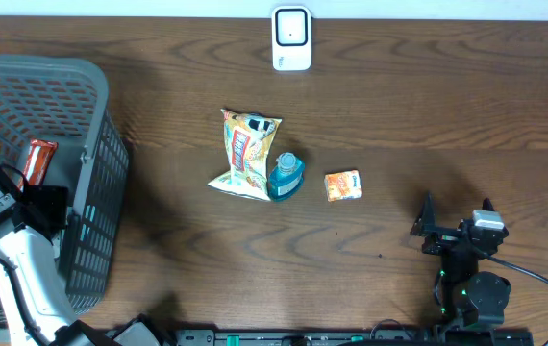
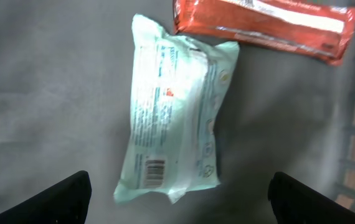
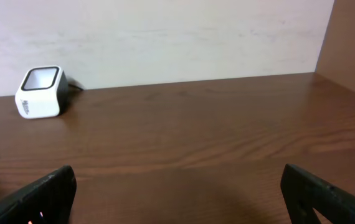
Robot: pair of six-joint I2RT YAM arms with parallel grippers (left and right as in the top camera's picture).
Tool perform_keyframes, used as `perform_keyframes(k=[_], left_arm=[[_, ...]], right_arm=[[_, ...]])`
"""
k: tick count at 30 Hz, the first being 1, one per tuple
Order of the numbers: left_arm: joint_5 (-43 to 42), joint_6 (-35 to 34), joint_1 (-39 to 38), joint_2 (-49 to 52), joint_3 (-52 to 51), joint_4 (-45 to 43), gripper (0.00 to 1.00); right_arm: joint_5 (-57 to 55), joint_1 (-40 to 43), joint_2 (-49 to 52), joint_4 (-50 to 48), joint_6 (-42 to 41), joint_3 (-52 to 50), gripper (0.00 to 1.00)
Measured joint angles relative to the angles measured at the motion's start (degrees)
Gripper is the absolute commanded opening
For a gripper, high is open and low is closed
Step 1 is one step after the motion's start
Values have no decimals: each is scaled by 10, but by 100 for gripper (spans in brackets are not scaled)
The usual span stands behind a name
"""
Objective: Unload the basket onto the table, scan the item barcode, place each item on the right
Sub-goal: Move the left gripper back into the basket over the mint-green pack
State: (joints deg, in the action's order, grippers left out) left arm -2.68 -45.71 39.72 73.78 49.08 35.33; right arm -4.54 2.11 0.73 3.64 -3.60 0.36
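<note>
Hovering inside the basket (image 1: 87, 106), our left gripper (image 2: 180, 196) stands spread wide with nothing in its grasp, poised above the near end of a pale green packet (image 2: 174, 118). That packet lies flat on the basket floor with its barcode (image 2: 155, 172) facing up, so we judge it the item to lift. A red packet (image 2: 265, 25) lies just beyond it. Our right gripper (image 3: 177, 199), equally wide and empty, sits well above the table (image 1: 399, 115), facing the scanner (image 1: 291, 38) at the far edge.

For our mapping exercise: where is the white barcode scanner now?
In the overhead view the barcode scanner stands centrally at the far table edge, beyond the snack bag; the right wrist view shows it far left.
</note>
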Motion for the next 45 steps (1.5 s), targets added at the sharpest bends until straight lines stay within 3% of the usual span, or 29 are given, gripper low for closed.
perform_keyframes(k=[3, 9, 18, 26, 31, 35, 38, 45], left_arm=[[0, -6, 0, 2, 0, -10, 77], [0, -9, 0, 40, 0, -42, 75], [-5, -8, 0, 112, 0, -56, 54], [-5, -8, 0, 123, 0, -60, 51], [-22, 4, 0, 124, 24, -37, 38], [-35, 10, 0, 124, 60, 8, 38], [-37, 12, 2, 124, 63, 14, 47], [-40, 25, 3, 124, 64, -30, 43]], right_arm=[[0, 0, 0, 0, 0, 0, 99], [0, 0, 0, 0, 0, 0, 99], [0, 0, 0, 0, 0, 0, 99], [0, 0, 0, 0, 0, 0, 99], [0, 0, 0, 0, 0, 0, 99], [0, 0, 0, 0, 0, 0, 99], [0, 0, 0, 0, 0, 0, 99], [0, 0, 0, 0, 0, 0, 99]])
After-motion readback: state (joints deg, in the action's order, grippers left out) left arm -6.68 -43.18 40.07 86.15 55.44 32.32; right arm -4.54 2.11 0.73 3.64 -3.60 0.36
